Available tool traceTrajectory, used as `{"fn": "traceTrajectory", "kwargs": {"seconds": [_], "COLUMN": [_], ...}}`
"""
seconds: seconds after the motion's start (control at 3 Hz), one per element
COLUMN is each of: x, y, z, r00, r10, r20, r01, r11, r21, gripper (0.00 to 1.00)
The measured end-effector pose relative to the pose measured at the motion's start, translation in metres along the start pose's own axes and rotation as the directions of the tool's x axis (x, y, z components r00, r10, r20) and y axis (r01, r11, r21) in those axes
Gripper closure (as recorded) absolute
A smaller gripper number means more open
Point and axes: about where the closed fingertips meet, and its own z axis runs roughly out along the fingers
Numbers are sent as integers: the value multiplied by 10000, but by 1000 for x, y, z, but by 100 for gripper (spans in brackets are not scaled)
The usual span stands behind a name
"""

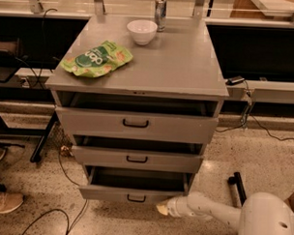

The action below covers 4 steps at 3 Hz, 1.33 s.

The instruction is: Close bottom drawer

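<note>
Camera view: my claw sits low in the near part of the scene, a little right of centre, at the end of my white arm, which reaches leftward from my rounded white body in the near right corner. The claw's pale yellowish tip lies just beside the right end of the front panel of the bottom drawer. I cannot tell whether it touches that panel, but the claw is closed. The bottom drawer is the lowest of three in a grey cabinet and stands pulled out toward me, its dark grey box showing behind the short front. A small black handle sits at the middle of the panel. Above it, the middle drawer is also partly out, with a dark gap over its front, and the tall top drawer shows a similar gap under the cabinet's top. On that top, a green snack bag lies toward the left, a white bowl stands farther back near the middle, and a metal can stands upright just beyond the bowl to its right. Black cables trail over the speckled floor at the left, and a shoe shows at the near left edge.
</note>
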Motion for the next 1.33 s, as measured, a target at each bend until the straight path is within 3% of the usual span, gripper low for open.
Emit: {"fn": "traceTrajectory", "kwargs": {"seconds": [0.33, 0.67, 1.33], "x": [-45, -43, -101], "y": [-14, -12, -34], "z": [15, 14, 25], "r00": [9961, 9961, 9800], "r10": [-623, -625, -1312], "r20": [620, 622, 1498], "r01": [636, 637, 1360], "r11": [9978, 9978, 9905], "r21": [-184, -184, -217], "gripper": [100, 100, 100]}}
